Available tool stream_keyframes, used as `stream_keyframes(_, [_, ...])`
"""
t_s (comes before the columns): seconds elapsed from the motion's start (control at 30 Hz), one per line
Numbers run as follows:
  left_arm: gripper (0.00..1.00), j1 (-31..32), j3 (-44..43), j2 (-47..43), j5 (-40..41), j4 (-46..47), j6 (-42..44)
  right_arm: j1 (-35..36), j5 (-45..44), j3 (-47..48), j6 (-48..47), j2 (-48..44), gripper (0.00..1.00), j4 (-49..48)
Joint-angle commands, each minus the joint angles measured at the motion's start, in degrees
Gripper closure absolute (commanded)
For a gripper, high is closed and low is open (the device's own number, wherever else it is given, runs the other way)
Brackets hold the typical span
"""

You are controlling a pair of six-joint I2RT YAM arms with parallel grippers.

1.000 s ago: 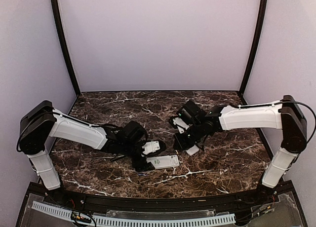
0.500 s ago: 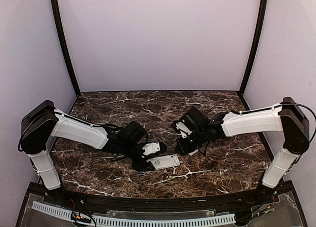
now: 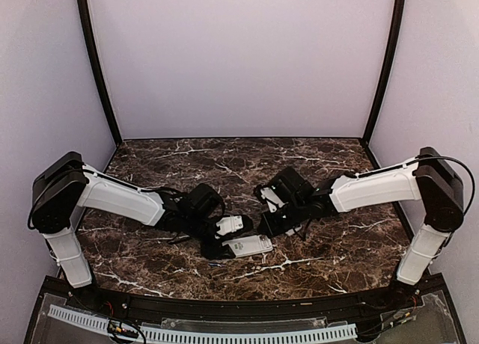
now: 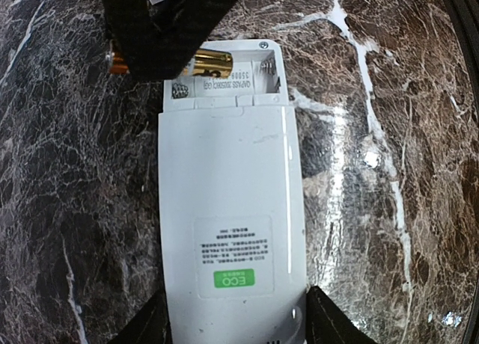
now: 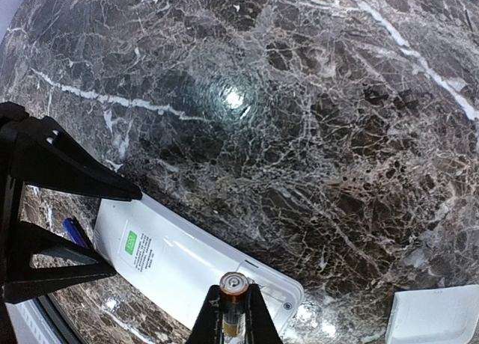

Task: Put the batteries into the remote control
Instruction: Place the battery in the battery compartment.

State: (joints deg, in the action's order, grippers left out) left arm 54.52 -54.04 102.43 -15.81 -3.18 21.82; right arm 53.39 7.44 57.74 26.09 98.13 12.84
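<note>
Clamps white rectangular plastic remote control (image 4: 232, 209) in left gripper (image 4: 236, 306), frame bottom. Pinches gold cylindrical battery (image 5: 233, 284) in right gripper (image 5: 233, 303), seemingly unseated at open compartment (image 4: 239, 81), frame top. Lacks second battery, flat white cover (image 5: 434, 314).

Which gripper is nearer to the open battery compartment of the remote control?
Right. The right gripper holds a battery at the compartment itself; the left gripper clamps the remote control at the opposite, labelled end.
</note>
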Motion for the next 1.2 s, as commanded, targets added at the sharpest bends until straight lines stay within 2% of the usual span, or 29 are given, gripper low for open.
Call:
stream_keyframes(0.0, [0.44,0.55,-0.58,1.01,-1.82,-2.30,-0.20,1.10,-1.77,-1.22,0.85,1.53,1.00,-1.05])
stream_keyframes(0.5, [0.43,0.54,-0.98,1.01,-1.71,-2.88,-0.28,1.71,-6.10,-4.19,0.95,1.52,1.00,-1.99])
stream_keyframes(1.17, [0.43,0.55,-1.46,1.78,-1.33,-3.56,-0.29,3.57,-8.67,-4.52,1.54,-0.17,1.00,5.51])
